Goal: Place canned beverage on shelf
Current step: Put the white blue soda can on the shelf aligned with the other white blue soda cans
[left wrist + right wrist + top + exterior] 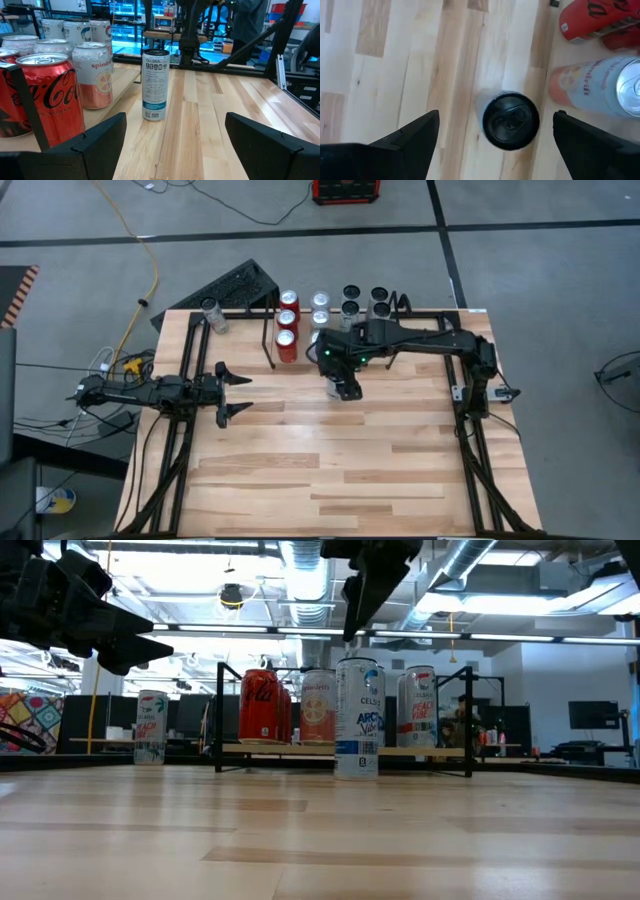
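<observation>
My right gripper (495,135) hovers above the Celsius can (510,120), jaws spread, no contact. Can stands on bench (330,450) in front of shelf (340,749). Left gripper (236,392) waits w/ jaws spread.

Red cans (600,22) — cut off

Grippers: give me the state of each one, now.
Left gripper: open, holding nothing, idle at the table's left side.
Right gripper: open, above the slim Celsius can, not gripping it.
</observation>
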Available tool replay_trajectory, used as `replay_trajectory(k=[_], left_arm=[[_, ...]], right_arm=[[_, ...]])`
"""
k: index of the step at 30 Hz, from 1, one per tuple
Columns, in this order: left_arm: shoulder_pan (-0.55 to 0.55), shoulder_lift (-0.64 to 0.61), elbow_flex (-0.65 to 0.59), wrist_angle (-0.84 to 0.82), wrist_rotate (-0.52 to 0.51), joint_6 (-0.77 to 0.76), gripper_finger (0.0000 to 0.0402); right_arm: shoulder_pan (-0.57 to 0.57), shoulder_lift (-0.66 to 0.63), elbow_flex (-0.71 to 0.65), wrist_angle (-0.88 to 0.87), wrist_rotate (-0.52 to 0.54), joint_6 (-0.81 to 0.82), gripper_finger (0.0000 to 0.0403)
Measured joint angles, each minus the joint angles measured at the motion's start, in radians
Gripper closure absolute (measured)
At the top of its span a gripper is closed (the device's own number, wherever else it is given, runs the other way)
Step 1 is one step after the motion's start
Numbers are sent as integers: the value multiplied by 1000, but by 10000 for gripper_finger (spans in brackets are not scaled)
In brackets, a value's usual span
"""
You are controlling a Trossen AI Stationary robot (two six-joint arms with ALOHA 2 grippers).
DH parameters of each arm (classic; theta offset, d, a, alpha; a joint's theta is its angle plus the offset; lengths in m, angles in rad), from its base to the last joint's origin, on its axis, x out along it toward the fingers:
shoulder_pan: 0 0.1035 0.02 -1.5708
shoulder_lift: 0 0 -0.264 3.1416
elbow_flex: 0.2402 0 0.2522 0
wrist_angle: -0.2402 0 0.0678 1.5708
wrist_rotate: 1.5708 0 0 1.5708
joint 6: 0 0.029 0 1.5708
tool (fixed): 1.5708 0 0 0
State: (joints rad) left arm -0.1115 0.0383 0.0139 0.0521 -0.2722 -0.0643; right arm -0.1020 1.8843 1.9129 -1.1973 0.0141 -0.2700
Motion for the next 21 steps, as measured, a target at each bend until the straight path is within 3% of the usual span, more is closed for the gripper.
replay_trajectory(k=[21], left_arm=[[0,0,0,0,0,0,74]], right_arm=[[-46,108,-6,-43,14,-178,54]])
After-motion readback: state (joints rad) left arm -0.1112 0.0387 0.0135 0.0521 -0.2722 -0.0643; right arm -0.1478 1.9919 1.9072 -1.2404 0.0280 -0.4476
